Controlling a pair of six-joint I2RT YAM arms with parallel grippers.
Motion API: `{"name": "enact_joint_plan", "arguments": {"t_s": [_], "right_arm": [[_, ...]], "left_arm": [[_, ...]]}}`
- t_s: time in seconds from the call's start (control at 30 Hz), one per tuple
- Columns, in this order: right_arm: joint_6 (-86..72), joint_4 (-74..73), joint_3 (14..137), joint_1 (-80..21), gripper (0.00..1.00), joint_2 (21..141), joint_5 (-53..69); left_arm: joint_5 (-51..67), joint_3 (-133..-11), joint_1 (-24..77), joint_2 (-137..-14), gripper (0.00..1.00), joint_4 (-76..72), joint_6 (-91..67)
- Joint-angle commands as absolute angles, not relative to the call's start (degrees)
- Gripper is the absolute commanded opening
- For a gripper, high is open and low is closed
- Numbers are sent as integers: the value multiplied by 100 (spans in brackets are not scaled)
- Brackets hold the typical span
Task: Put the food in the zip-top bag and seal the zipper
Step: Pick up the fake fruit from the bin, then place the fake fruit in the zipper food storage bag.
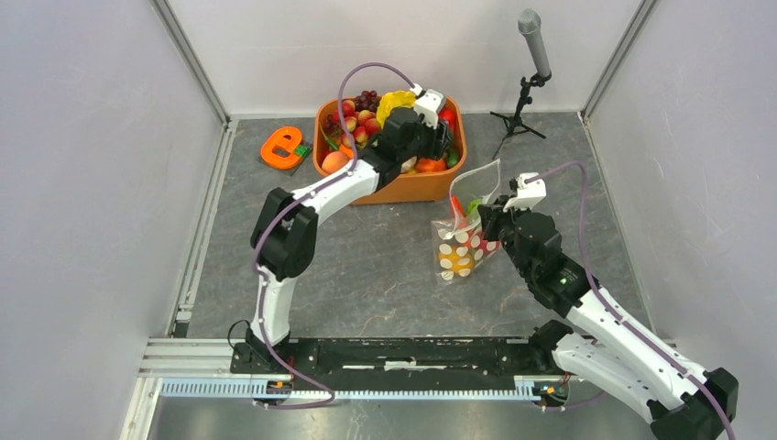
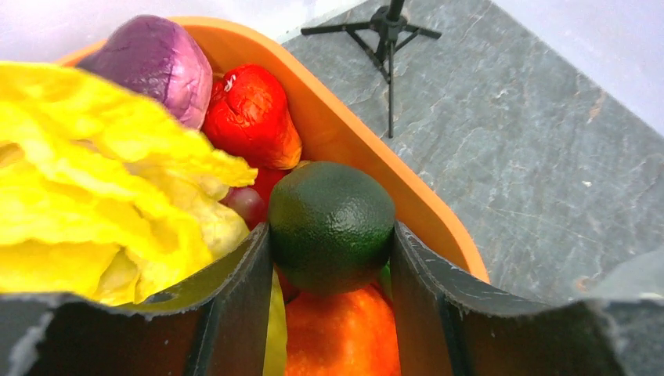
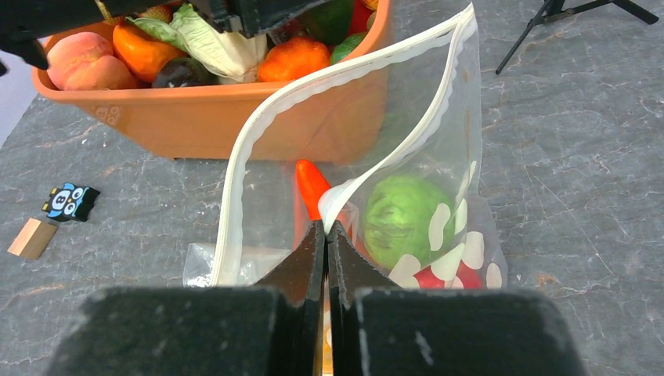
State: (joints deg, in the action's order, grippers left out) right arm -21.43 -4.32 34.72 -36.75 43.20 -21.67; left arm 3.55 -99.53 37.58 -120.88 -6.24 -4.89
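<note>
Item in hand: dark green fruit (image 2: 331, 211), lying at the right end of the orange tub (image 2: 344, 141), on top of an orange piece and beside a yellow leafy piece (image 2: 94, 180) and a red fruit (image 2: 250, 117). The left tool (image 2: 329, 235) straddles it. Both fingers sit against its flanks, so I read this as a grasp.

The zip-top bag (image 1: 463, 234) stands on the tabletop (image 1: 366, 266) just off the tub's near right corner. The right tool (image 3: 326, 231) is clenched on the mouth edge below the zipper (image 3: 313, 90), holding the mouth up and open. Inside: 1 green ball (image 3: 403, 219) and 1 orange-red piece (image 3: 311, 188), possibly more.

Step, as judged: lift the fruit out and carry it to the bag.
- The fruit is round and glossy. Hold it at its widest girth or it may squirt out.
- Rise straight up first, because the tub wall is close on its right.
- The bag mouth is narrow and floppy. Release over its centre, away from the right tool's fingers.

Open tabletop lies in front of and left of the bag. The microphone stand (image 1: 527, 82) is well apart, behind.
</note>
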Motion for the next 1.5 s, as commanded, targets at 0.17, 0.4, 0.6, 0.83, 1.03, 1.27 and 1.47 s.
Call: {"name": "enact_joint_plan", "arguments": {"t_s": [0.17, 0.4, 0.6, 0.83, 1.03, 1.27, 1.47], "right_arm": [[-2237, -172, 3402, -3700, 3, 4339, -2133], [-2275, -50, 3464, -3697, 2, 4493, -1969], [-2341, -44, 3481, -3700, 2, 4516, -1947], [-2355, 121, 3507, -3700, 2, 4570, -1810], [-2347, 193, 3507, -3700, 2, 4489, -1695], [-2289, 224, 3511, -3696, 2, 4352, -1570], [-2143, 499, 3513, -3700, 2, 4178, -1240]], "left_arm": [[826, -8435, 3735, -10490, 34, -1851, -1049], [1405, -7507, 3744, -9444, 35, -2032, -1269], [2280, -6888, 3744, -8863, 36, -2450, -1829], [3288, -6452, 3841, -8795, 37, -3116, -2531], [3110, -6448, 4057, -9020, 38, -3265, -2714], [2699, -6656, 4240, -9122, 39, -2711, -2300], [1876, -6725, 4330, -9173, 41, -2146, -1864]]}}
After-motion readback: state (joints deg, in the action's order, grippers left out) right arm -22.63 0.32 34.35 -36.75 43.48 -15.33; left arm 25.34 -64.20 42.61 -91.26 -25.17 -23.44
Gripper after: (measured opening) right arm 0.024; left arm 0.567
